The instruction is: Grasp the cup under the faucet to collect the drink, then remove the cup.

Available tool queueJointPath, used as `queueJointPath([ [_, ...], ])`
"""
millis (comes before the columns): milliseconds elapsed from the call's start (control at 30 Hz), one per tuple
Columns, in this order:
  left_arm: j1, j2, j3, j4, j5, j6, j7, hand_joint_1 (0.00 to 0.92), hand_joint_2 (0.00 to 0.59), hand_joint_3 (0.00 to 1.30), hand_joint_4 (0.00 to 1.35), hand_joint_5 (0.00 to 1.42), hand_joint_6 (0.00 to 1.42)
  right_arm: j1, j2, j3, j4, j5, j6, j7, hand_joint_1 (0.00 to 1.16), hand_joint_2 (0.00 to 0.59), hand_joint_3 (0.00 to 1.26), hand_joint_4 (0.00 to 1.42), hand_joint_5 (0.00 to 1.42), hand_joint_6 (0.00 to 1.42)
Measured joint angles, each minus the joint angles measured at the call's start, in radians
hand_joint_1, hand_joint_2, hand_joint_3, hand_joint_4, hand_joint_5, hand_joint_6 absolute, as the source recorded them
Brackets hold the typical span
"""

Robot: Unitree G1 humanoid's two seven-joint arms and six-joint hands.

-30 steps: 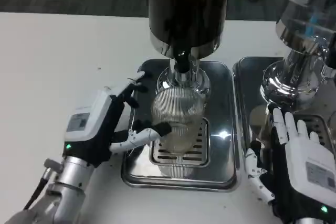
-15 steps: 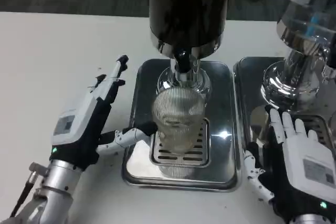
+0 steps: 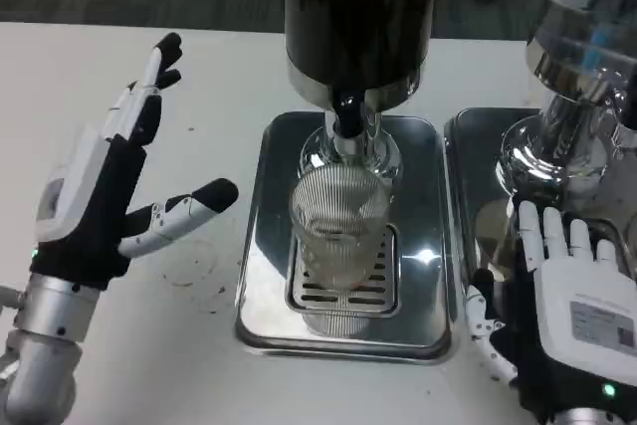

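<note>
The cup [image 3: 338, 236] is sitting on the grate [image 3: 338, 291] of a shiny tray [image 3: 261, 246], right under the faucet [image 3: 345, 121] of a big dark drink tank [image 3: 358, 17]. The cup is clear with ribbed sides, and it is standing upright. No robot hand is touching it. The left robot hand [image 3: 95, 196] is hanging over the white tabletop [image 3: 119, 77], off to the left of the tray and apart from the cup. It is holding nothing, and its fingers [image 3: 149, 77] are spreading wide and pointing up and away, with the thumb sticking out toward the tray. The right robot hand [image 3: 567, 296] is lying flat with its white back up, near the bottom right corner. Its fingers are stretching forward, a little apart, over a second tray [image 3: 468, 146], and they are holding nothing. On that tray a second shiny drink machine [image 3: 577, 77] is standing, just past the right fingertips. There are small dark specks and a faint ring mark on the tabletop near the left thumb.
</note>
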Motion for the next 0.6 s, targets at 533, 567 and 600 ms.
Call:
queueJointPath([
  [533, -0.006, -0.017, 0.053, -0.294, -0.484, -0.019, -0.710, 0.000, 0.076, 0.00, 0.00, 0.04, 0.01, -0.003, 0.009, -0.002, 0.000, 0.000, 0.011, 0.003, 0.12, 0.514, 0.00, 0.00, 0.00, 0.00],
  [567, -0.010, -0.028, 0.055, -0.306, -0.493, -0.015, -0.737, 0.000, 0.076, 0.00, 0.00, 0.04, 0.01, -0.003, 0.010, -0.002, 0.000, 0.000, 0.014, 0.003, 0.12, 0.514, 0.00, 0.00, 0.00, 0.00],
  [600, -0.011, -0.035, 0.055, -0.315, -0.499, -0.013, -0.754, 0.000, 0.077, 0.00, 0.00, 0.04, 0.01, -0.004, 0.011, -0.002, 0.000, 0.000, 0.015, 0.003, 0.12, 0.513, 0.00, 0.00, 0.00, 0.00],
])
